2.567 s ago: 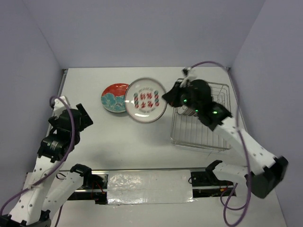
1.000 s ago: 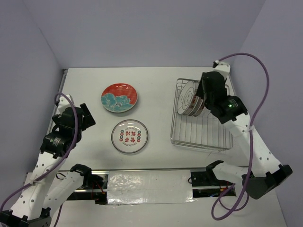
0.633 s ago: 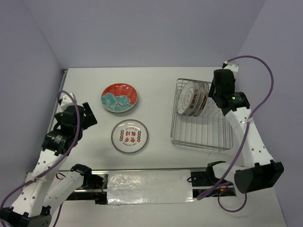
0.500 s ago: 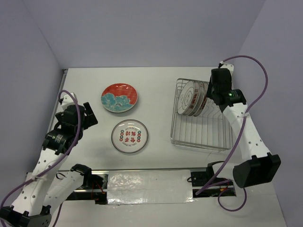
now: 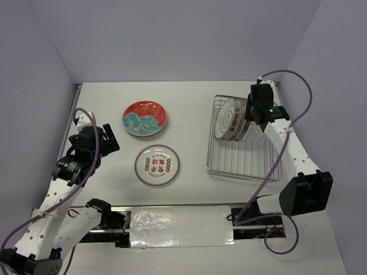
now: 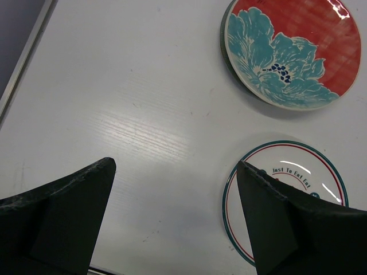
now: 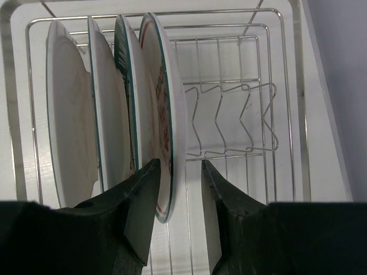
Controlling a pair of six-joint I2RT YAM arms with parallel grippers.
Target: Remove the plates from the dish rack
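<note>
Right claw (image 5: 249, 118), seen from above, hangs over the far corner of the rack (image 5: 243, 166), right at the upright plates (image 5: 231, 118). From this height I cannot tell whether it has closed on one. The rack sits at the right of the table (image 5: 195, 97), close to the table's edge and the side wall, and its near end is bare wire. Two more plates lie flat well to the left, apart from each other: a red flowered plate (image 5: 144, 118) and, nearer the arms, a white patterned plate (image 5: 156, 165). Open table lies between them and the rack. The left claw (image 5: 108, 140) hovers near the table's left edge.

From the left wrist, the left claw (image 6: 175, 166) is spread wide with nothing in it, and its dark fingers (image 6: 69, 200) look rough. Below it the white table is smooth and faintly streaked. The red flowered plate (image 6: 292, 51) is glossy, with a teal bloom, and is clipped by the top of the frame. The white patterned plate (image 6: 281, 172) is partly hidden behind one finger.

From the right wrist, the right claw (image 7: 178, 163) straddles the rim of the nearest plate (image 7: 169, 114), one finger on each side. A sliver of gap shows on one side, so it is not clamped. Four plates stand on edge side by side, and their lower parts are hidden behind the fingers. One shows a dark teal edge; two show plain pale backs. Beside them the rack (image 7: 229, 114) holds only thin zigzag wire.
</note>
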